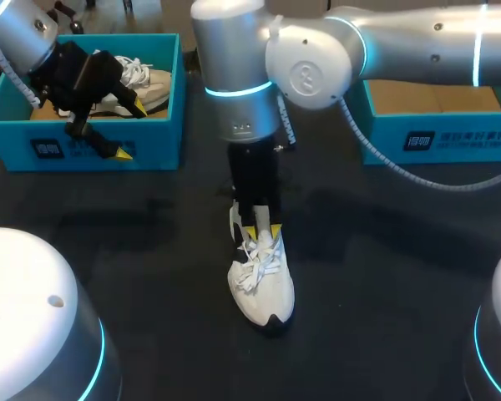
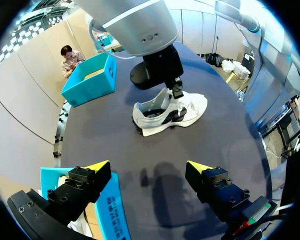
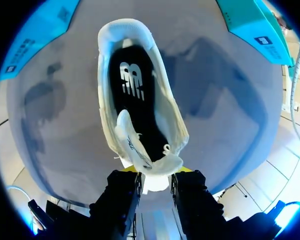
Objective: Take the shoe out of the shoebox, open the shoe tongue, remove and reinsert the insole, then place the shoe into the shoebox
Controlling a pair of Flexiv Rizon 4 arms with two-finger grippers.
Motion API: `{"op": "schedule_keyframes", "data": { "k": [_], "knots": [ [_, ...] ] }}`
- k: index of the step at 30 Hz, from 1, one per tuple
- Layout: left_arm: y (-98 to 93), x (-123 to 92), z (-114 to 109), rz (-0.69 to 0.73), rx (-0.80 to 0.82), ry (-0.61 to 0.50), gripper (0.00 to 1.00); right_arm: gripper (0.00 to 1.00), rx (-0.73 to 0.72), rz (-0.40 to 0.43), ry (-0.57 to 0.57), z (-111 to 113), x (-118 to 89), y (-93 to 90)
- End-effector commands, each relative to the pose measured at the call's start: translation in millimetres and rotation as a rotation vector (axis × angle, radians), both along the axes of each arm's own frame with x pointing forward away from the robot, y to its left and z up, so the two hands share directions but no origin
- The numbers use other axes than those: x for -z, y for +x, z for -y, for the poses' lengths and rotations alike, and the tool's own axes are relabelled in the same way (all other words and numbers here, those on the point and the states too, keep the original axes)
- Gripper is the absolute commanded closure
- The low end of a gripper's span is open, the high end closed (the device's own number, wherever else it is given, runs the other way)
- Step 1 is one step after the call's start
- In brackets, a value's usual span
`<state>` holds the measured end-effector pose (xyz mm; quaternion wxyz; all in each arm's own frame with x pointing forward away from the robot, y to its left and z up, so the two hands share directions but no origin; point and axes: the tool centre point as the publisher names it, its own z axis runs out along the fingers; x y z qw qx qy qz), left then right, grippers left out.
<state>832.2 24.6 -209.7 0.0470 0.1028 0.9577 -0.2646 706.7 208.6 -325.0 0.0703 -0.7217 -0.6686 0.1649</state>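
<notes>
Fingers part open, the right claw (image 3: 156, 173) straddles the tongue of the shoe (image 1: 263, 288) on the tabletop (image 1: 384, 251). The left claw (image 2: 149, 168) hangs spread above the shoebox (image 1: 163, 142). Next, the insole (image 3: 135, 100) likely needs lifting out.

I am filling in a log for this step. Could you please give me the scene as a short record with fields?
shoe: white, upright on the table, outside both boxes
tongue: between the part-open fingers of the right end effector
insole: black, lying inside the shoe
left end effector: open, holding nothing, above the front wall of the left shoebox
second shoe: light coloured, inside the left shoebox
right shoebox: brown floor visible, no shoe seen inside
</notes>
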Motion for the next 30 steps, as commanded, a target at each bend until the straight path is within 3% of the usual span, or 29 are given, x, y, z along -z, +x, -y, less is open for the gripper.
{"op": "schedule_keyframes", "data": {
  "k": [1,5,20,30],
  "knots": [
    [1.3,0,0,-0.002,0.002,0.002,0.0,0.69,-0.004,-0.007,0.001,-2,6,5.1],
    [1.3,0,0,-0.002,0.002,0.002,0.0,0.67,-0.007,-0.014,-0.001,0,9,6.9],
    [1.3,0,0,-0.002,0.002,0.002,0.0,0.63,-0.009,0.031,-0.022,2,-12,12.1],
    [1.3,0,0,-0.002,0.002,0.002,0.0,0.63,-0.033,0.061,0.05,-1,-6,23.1]
  ]
}}
